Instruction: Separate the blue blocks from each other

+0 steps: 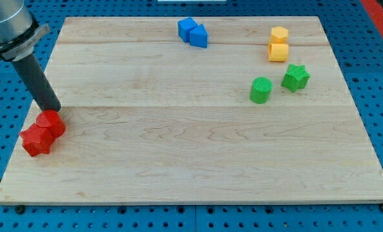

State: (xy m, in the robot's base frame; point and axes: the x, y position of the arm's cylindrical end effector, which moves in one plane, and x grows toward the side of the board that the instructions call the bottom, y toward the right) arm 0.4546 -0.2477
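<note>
A pale wooden board [197, 154] lies on a blue perforated table [378, 38]. The arm carries no pincer, only a straight dark rod, so there is no jaw opening to report. The rod's tip [55, 109] sits at the view's left edge of the board, touching or just above the top of the red cylinder-like block [52, 122]. A second red block, star-shaped [35, 140], presses against that one on its lower left.

The two blue blocks are at the view's top, well apart from the tip. The blue block on the left [187, 28] and the blue block on the right [199, 36] touch each other, side by side.

At the view's upper right, a yellow hexagonal block [279, 34] sits just above a yellow cube [278, 52], the two touching. Below them, a green cylinder [261, 89] stands near a green star-shaped block [295, 77], with a small gap between them.
</note>
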